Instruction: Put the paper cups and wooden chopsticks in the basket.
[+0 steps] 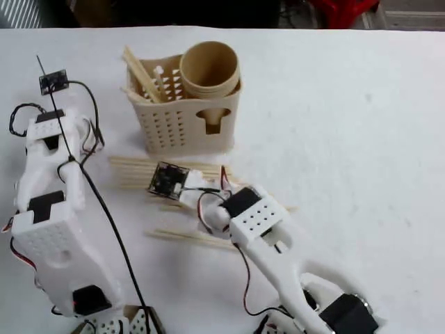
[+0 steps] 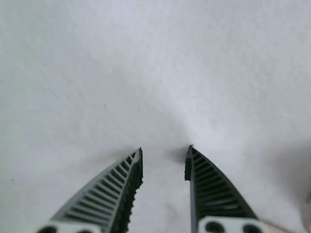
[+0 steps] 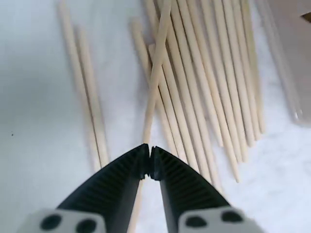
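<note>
The right end effector (image 3: 149, 158) has its tips together over one wooden chopstick (image 3: 158, 73) among loose chopsticks (image 1: 135, 167) on the counter (image 1: 348, 139), beside the basket (image 1: 184, 132) holding stacked paper cups (image 1: 210, 66). The left end effector (image 2: 164, 151) gapes above the counter.

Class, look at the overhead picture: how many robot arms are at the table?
2. The left arm stands left of the basket; the right arm is over the chopsticks lying in front of it.
</note>
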`<move>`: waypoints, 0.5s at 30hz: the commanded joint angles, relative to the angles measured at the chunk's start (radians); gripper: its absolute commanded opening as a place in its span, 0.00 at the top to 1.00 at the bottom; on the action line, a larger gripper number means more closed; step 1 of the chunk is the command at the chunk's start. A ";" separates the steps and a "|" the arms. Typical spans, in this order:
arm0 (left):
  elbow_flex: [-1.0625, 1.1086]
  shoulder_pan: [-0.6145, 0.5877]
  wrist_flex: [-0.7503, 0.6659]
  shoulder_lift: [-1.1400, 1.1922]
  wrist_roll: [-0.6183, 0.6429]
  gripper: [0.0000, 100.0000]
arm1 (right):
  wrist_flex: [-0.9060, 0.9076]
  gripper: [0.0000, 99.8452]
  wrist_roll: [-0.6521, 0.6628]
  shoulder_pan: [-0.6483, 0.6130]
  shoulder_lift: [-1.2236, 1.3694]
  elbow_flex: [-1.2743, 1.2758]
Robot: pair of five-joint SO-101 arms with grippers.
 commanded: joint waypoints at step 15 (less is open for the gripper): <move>-0.009 0.008 -0.015 -0.008 -0.002 0.84 | -0.134 0.88 -0.031 -0.050 0.248 -0.078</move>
